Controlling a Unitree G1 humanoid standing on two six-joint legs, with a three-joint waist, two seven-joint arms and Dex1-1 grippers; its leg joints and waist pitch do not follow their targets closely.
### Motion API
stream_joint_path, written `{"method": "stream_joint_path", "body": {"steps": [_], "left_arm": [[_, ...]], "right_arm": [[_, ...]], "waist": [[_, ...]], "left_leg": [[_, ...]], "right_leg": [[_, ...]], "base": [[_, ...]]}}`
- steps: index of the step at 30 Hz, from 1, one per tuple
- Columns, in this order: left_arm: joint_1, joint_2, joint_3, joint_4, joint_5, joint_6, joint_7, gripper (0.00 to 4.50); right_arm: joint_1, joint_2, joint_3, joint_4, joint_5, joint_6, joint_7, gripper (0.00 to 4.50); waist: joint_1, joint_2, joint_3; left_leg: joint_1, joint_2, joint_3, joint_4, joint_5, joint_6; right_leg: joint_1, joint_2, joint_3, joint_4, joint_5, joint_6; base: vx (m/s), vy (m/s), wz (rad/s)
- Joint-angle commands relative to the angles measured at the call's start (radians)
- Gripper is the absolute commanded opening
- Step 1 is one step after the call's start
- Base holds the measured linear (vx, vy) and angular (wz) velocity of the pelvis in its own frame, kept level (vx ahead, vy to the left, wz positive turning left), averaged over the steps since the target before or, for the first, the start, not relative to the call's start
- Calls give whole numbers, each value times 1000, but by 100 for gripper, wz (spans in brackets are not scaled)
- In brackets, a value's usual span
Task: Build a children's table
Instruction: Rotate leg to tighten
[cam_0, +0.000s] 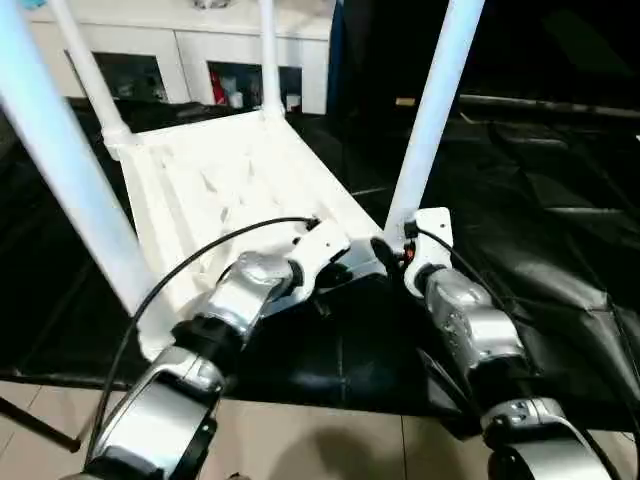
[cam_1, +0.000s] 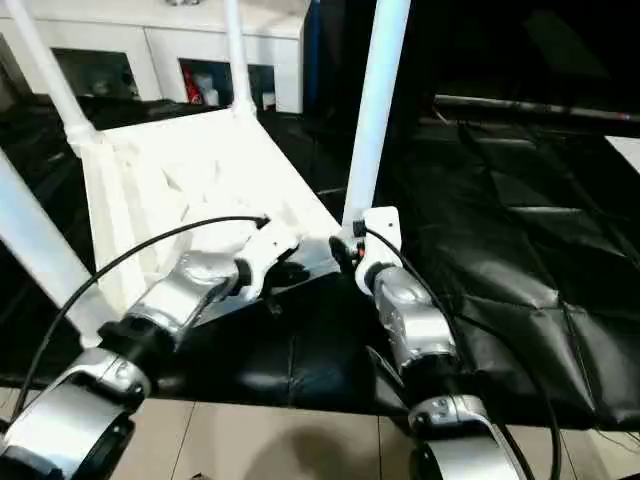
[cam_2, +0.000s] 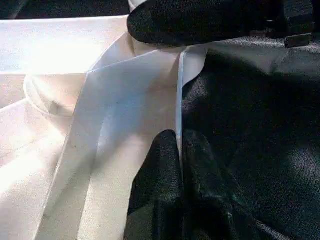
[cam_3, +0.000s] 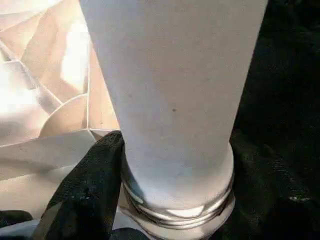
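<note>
A white children's table (cam_0: 235, 180) lies upside down on a black padded mat (cam_0: 540, 230), its ribbed underside facing up and all four legs visibly standing in their corner sockets. The near-left leg (cam_0: 70, 170) rises steeply past the left edge of view, the near-right leg (cam_0: 435, 110) stands beside the right gripper, and the two far legs (cam_0: 268, 55) climb in front of a white cabinet (cam_0: 180, 50) at the back.

Judging from that, the assembly looks nearly finished; what seems left is seating the near-right leg fully and turning the table onto its feet. A threaded ring shows at that leg's base in the right wrist view, so whether it is screwed home cannot be told.

The top's long axis runs from the grippers back toward the cabinet, and it appears tilted, the near edge lifted. The legs point upward, leaning slightly toward the camera.

The left gripper (cam_2: 180, 165) is closed, its fingers pinched onto the thin rim of the top at the near-right corner. The right gripper (cam_0: 395, 250) stands fairly wide at the foot of the near-right leg, one black finger (cam_3: 87, 192) lying against the leg's base; whether it actually clamps the leg cannot be made out.
</note>
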Motion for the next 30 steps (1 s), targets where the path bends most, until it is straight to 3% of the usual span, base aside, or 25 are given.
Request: {"method": "stream_joint_path", "body": {"steps": [1,5,9,13,14,18,22,23,25,30], "left_arm": [[0,-3,17,22,-6,-20,34,0],[25,47,16,-12,-22,-67,-68,0],[58,102,14,-55,-51,-100,-203,0],[108,174,5,-146,-107,-109,-386,0],[112,182,3,-154,-111,-105,-402,0],[136,240,-11,-209,-139,-74,-515,0],[142,248,-3,-221,-135,-68,-535,0],[145,250,-3,-226,-134,-67,-541,0],[148,250,0,-234,-136,-60,-543,0],[150,249,1,-243,-138,-50,-545,0]], "right_arm": [[10,31,55,0,8,-8,88,345],[23,-43,80,-61,17,-6,223,389],[62,-140,139,-148,25,19,409,411],[118,-252,185,-250,55,48,597,411],[122,-260,188,-256,54,48,611,411],[135,-299,210,-273,31,38,666,411],[139,-302,213,-287,44,52,687,411],[139,-303,214,-292,51,58,694,386],[136,-298,211,-294,58,65,697,386],[137,-301,215,-294,53,64,709,330]], "waist": [[4,-14,-56],[5,-17,-58],[6,-20,-58],[6,-16,-59],[6,-12,-58],[7,-10,-59],[11,-13,-59],[13,-12,-60],[14,-14,-60],[16,-14,-61]], "left_leg": [[3,33,-10,-69,-151,25],[-1,34,-11,-68,-133,43],[-4,35,-11,-65,-102,65],[-4,40,-10,-64,-101,79],[1,42,-8,-65,-119,78],[4,45,-9,-68,-123,62],[2,43,-7,-65,-98,66],[1,42,-7,-65,-95,67],[1,42,-6,-64,-91,70],[2,42,-6,-63,-90,69]], "right_leg": [[40,-81,46,-88,-129,-196],[43,-80,44,-85,-107,-196],[45,-80,43,-82,-70,-205],[42,-80,44,-74,-31,-220],[36,-80,44,-76,-42,-231],[34,-79,43,-73,-40,-248],[39,-79,44,-68,11,-254],[39,-80,44,-68,14,-253],[40,-80,44,-67,21,-254],[39,-79,43,-66,20,-253]], "base": [[0,0,0],[0,0,0],[0,0,0],[0,0,0],[0,0,0],[0,0,0],[0,0,0],[0,0,0],[0,0,0],[0,0,0]]}}
